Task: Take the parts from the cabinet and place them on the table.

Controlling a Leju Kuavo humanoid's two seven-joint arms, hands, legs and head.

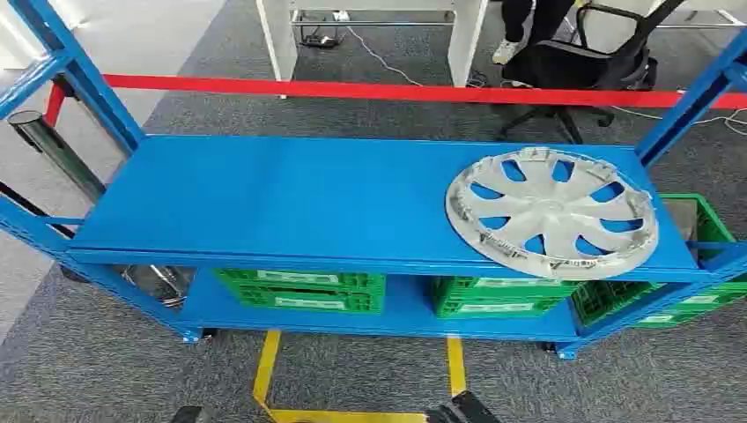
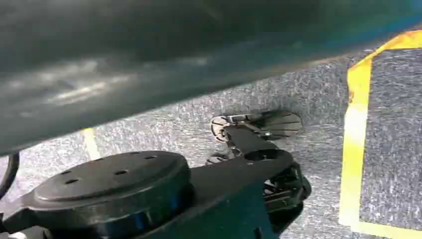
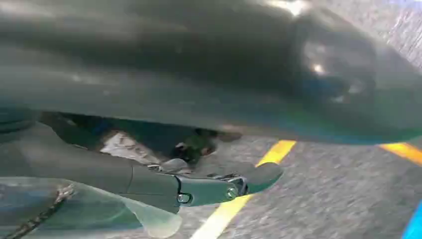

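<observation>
We look past the rack to a red barrier tape [image 1: 379, 90] stretched across grey carpet [image 1: 203, 53]. Beyond it stand the white legs of a desk [image 1: 280, 40] and, far right, a black office chair [image 1: 581, 66] with a person's shoe [image 1: 506, 51] just beside it. A chrome post [image 1: 55, 152] leans at far left. Yellow floor tape [image 1: 266, 370] marks the near carpet below us.
</observation>
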